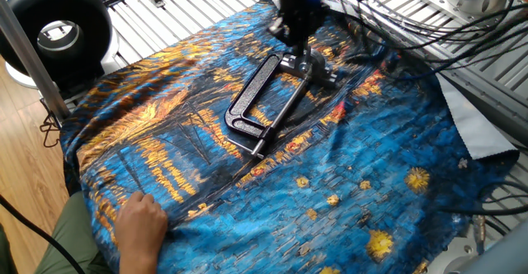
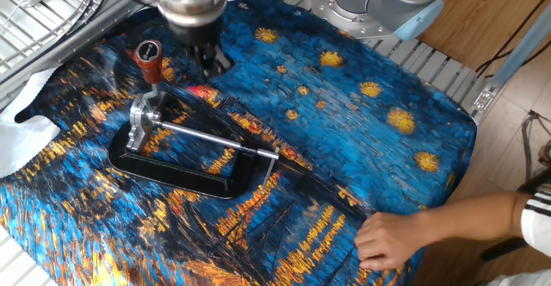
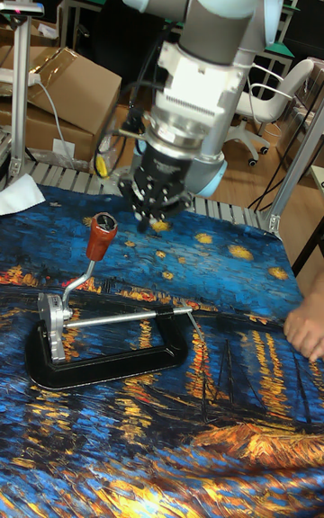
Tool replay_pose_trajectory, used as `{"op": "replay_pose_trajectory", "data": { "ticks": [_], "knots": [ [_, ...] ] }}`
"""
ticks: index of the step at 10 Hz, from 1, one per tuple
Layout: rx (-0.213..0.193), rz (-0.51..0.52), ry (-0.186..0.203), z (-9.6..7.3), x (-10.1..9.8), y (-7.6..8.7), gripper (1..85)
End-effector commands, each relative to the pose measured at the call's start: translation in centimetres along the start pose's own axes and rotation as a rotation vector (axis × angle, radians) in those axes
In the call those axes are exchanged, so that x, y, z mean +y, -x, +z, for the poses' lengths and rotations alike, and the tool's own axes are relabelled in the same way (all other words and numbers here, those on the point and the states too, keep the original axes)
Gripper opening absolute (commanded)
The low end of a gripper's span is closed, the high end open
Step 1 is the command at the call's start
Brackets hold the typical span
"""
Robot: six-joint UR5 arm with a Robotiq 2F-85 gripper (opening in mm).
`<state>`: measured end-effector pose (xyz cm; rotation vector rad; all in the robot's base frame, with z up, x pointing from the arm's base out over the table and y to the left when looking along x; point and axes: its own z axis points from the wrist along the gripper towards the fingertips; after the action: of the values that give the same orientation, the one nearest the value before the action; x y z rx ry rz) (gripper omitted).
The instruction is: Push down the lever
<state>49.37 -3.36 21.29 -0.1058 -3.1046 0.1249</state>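
The lever (image 2: 148, 62) is a slim silver arm with a dark red tip, standing up at a slant from the silver head of a black clamp frame (image 2: 172, 170) that lies flat on the cloth. In the tall fixed view the lever (image 3: 97, 244) rises at the clamp's left end. My gripper (image 2: 211, 62) hangs just right of the red tip, clear of it. It also hovers up and right of the tip (image 3: 160, 210). Its fingers look shut with nothing between them. In one fixed view the gripper (image 1: 295, 43) covers the lever.
A blue and orange painted cloth (image 1: 346, 183) covers the table. A person's hand (image 2: 396, 239) holds the cloth's edge. Cables (image 1: 396, 26) trail behind the arm. The robot base (image 2: 387, 2) stands at the far side. Cardboard boxes (image 3: 63, 91) sit behind.
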Motion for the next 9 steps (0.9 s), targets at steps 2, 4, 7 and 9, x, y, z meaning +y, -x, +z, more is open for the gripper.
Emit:
{"op": "replay_pose_trajectory", "data": {
  "ticks": [2,4,7,9],
  "knots": [
    [-0.009,-0.087,-0.062,-0.8,-4.2,-2.5,1.0],
    [-0.005,-0.135,-0.087,-0.2,-5.4,-3.0,1.0],
    [0.024,-0.098,-0.047,0.1,-4.0,-3.8,1.0],
    [0.022,-0.073,0.007,0.0,-2.6,-3.9,1.0]
  ]
}}
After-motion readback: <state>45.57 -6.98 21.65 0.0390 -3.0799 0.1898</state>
